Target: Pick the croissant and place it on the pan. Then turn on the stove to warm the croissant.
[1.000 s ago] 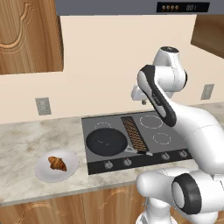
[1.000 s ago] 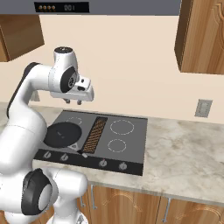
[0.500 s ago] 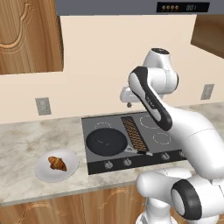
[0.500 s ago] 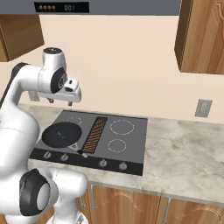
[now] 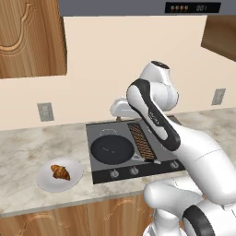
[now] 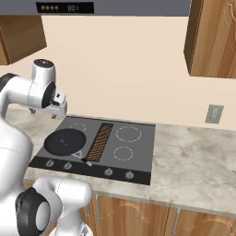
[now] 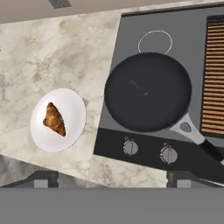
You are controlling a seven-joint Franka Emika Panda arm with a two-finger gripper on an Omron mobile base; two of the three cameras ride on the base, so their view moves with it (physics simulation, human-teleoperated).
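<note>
Nothing of the task was done yet, by my read. The croissant (image 7: 54, 119) lay on the round white plate (image 7: 72, 131) at the left of the hand view; in the left base view it sat at lower left (image 5: 60, 172), on that plate (image 5: 73, 177), on the marble counter (image 5: 27, 152) just left of the stove (image 5: 161, 133). The pan (image 7: 147, 92) was bare, sitting on the front left burner at the middle of the hand view, handle (image 7: 194, 135) running to the lower right. It was well apart from the croissant, with counter and the stove edge between them.

The gripper (image 7: 111, 180) hung high above the pan and plate with nothing in it. Its two dark tips showed far apart at the bottom of the hand view, so the jaws stood spread wide. In the left base view the hand (image 5: 120, 109) sat mid frame above the back of the cooktop; in the right base view it was at the left edge (image 6: 54, 107).

Left to do: reach the croissant, grasp it, carry it to the pan, release, then turn a knob.

Hard to make out: knobs (image 7: 131, 147) were small, with red marks I couldn't read for on or off. Which knob served the pan's burner wasn't clear. The pan handle was cut off by the frame edge in the hand view. The arm hid the right half of the stove in the left base view. Fingertips themselves were too dim at the bottom edge to detail.
</note>
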